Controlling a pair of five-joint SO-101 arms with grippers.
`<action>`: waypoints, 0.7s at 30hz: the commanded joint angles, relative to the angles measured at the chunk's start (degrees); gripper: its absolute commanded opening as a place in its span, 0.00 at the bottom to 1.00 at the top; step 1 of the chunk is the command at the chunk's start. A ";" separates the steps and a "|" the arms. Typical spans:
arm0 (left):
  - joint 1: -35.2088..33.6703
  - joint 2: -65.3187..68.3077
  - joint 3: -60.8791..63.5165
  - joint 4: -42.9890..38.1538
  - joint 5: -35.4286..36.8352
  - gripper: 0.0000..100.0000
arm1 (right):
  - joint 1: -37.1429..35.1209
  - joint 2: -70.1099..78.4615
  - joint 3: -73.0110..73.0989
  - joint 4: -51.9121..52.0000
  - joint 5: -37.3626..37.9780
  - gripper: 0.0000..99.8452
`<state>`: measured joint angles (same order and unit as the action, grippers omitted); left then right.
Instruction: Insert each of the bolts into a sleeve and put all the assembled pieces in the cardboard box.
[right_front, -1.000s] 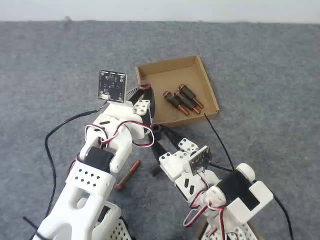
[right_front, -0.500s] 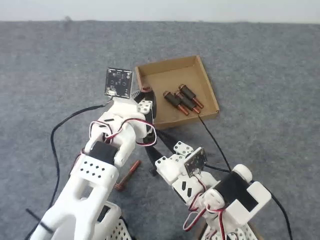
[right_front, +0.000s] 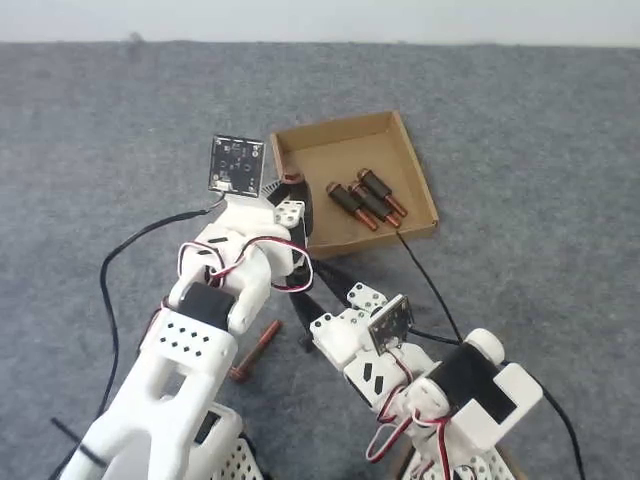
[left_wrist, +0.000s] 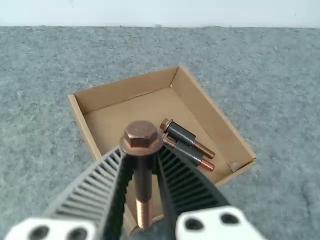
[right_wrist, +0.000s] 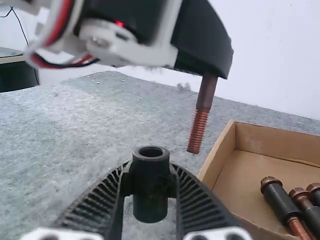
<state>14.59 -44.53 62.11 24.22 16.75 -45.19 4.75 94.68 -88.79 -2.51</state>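
Left gripper (left_wrist: 142, 162) pinches a bolt (left_wrist: 141, 137) upright between its fingers, head up, threaded end hanging free by the near-left wall of the cardboard box (right_front: 420, 190). Right gripper (right_wrist: 150, 172) is clamped on a sleeve (right_wrist: 150, 200), upright with the bore facing up, just short of the bolt tip and apart from it. Three assembled pieces (right_front: 365, 203) lie in the box. A spare bolt (right_front: 255, 350) lies on the grey carpet (right_front: 520, 120) between the arms.
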 joint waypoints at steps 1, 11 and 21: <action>1.32 -1.32 -3.21 0.79 0.70 0.03 | -0.31 0.04 1.23 0.22 -0.53 0.01; 0.26 -1.49 -5.32 2.55 0.70 0.03 | -0.31 0.04 1.23 0.48 -0.44 0.01; 0.18 -1.49 -10.68 10.02 0.70 0.03 | -0.40 0.04 0.70 1.98 -0.62 0.01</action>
<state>15.21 -44.53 55.34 33.98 16.92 -45.19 4.75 94.68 -86.95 -2.51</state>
